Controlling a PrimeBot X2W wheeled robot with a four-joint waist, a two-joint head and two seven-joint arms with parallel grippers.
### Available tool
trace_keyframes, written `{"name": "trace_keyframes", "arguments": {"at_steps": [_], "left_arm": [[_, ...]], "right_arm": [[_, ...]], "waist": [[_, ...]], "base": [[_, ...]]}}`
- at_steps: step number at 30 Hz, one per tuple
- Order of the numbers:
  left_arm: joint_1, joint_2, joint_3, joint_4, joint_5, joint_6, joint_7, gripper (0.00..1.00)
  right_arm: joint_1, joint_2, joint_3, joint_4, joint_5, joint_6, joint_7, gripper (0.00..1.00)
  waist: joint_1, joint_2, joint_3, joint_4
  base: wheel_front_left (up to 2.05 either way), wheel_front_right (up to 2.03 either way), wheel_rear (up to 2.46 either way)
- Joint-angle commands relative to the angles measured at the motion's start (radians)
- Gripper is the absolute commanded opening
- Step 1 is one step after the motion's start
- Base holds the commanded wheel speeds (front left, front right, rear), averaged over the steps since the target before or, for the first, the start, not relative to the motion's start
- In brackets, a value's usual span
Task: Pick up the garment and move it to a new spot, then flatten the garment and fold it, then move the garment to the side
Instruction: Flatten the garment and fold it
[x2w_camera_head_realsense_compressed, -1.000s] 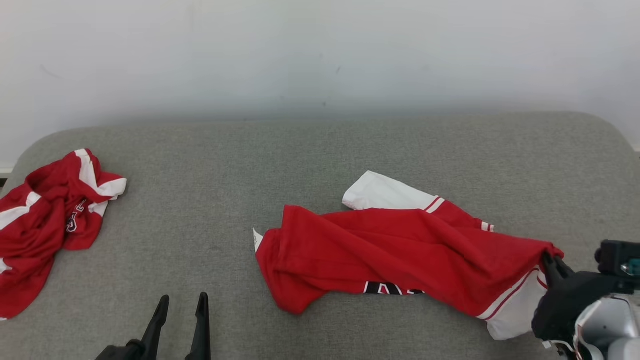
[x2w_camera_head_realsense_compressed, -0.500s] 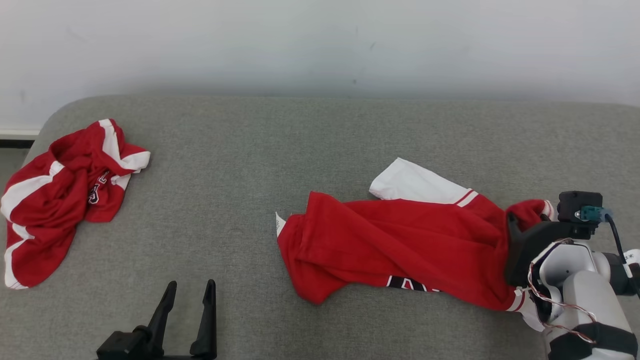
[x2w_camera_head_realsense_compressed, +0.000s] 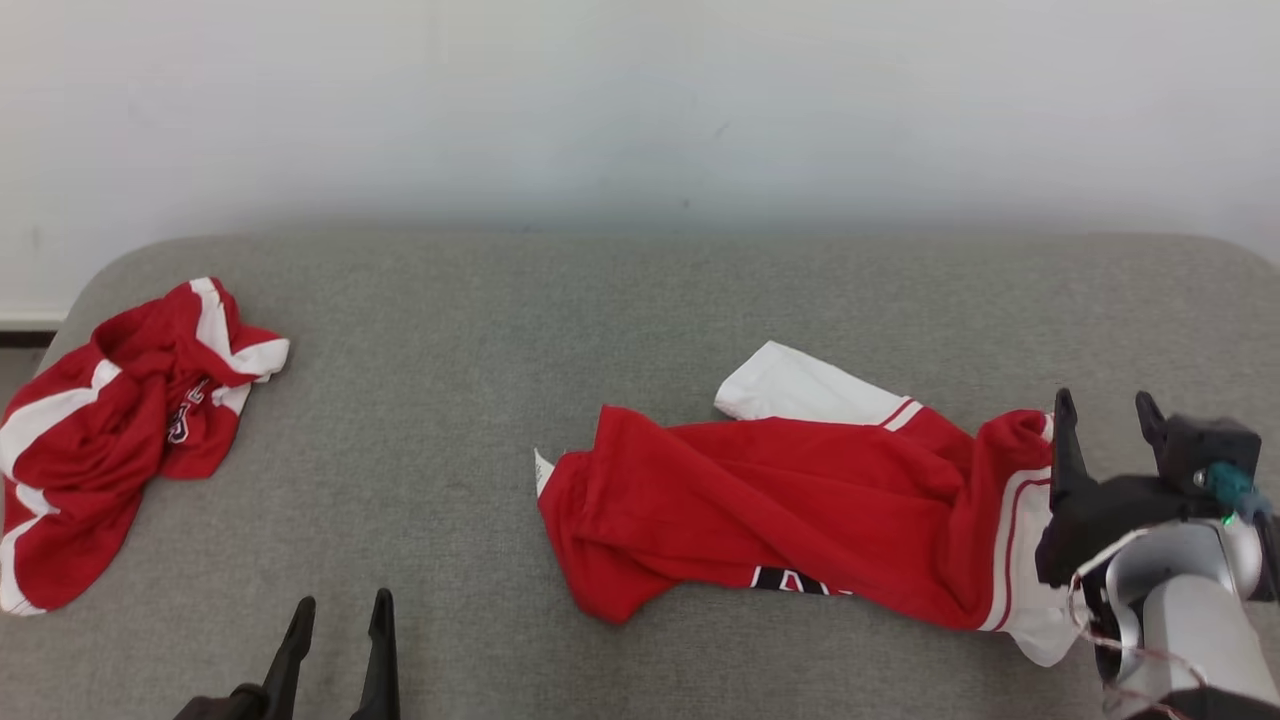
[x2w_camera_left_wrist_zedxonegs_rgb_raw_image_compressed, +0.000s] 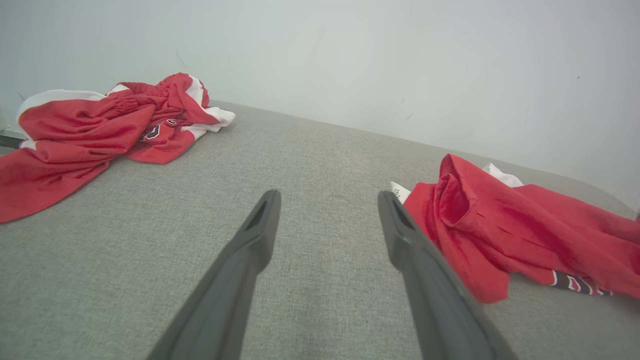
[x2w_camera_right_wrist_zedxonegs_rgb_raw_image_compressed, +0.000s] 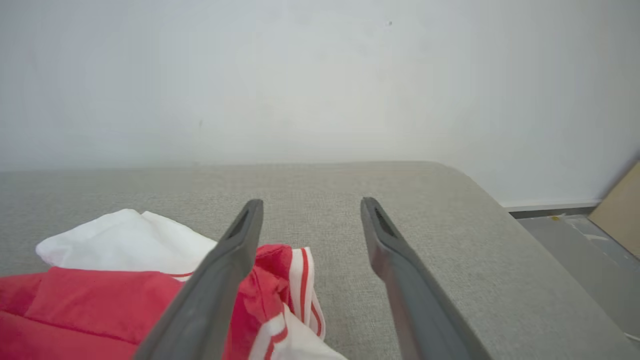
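A red garment with white side panels and dark lettering lies rumpled on the grey cushion, right of centre. It also shows in the left wrist view as the red garment and in the right wrist view as the red garment. My right gripper stands open just past the garment's right end, fingers apart with nothing between them; in its own view the right gripper has cloth lying under and beside its left finger. My left gripper is open at the lower left, clear of the cloth.
A second red and white garment lies bunched at the cushion's far left. The grey cushion ends at a white wall behind. Off the cushion's right edge, the floor and a tan board appear.
My right gripper has opened and let go of the garment's right end, which now lies folded back on the cushion. The head camera shifted. The left gripper stayed open.
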Motion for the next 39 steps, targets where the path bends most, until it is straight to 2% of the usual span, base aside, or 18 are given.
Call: {"name": "trace_keyframes", "arguments": {"at_steps": [1,11,21,32,39], "left_arm": [[0.021,-0.001,0.008,-0.004,-0.009,0.005,-0.001,1.0],[0.062,-0.002,0.027,-0.018,-0.005,0.007,-0.001,1.0],[0.099,-0.005,0.031,-0.02,-0.01,0.015,-0.001,1.0],[0.128,-0.006,0.022,-0.023,-0.015,0.021,-0.001,1.0],[0.027,-0.006,-0.031,0.041,-0.021,0.0,0.03,1.0]], "right_arm": [[0.036,0.0,0.011,-0.027,0.0,-0.002,-0.02,1.0],[0.236,0.009,0.125,-0.204,0.068,-0.002,-0.112,1.0],[0.404,0.008,0.229,-0.272,0.157,-0.002,-0.162,1.0],[0.461,0.008,0.195,-0.313,0.17,-0.002,-0.146,1.0],[0.448,0.008,0.208,-0.332,0.188,-0.002,-0.139,1.0]], "waist": [[0.0,-0.0001,-0.035,-0.035],[0.0,-0.0001,-0.069,-0.103],[0.0,-0.0001,-0.101,-0.13],[0.0,-0.0001,-0.113,-0.138],[0.0,-0.0001,-0.089,-0.16]], "base": [[0.0,0.0,0.0],[0.0,0.0,0.0],[0.0,0.0,0.0],[0.0,0.0,0.0],[0.0,0.0,0.0]]}}
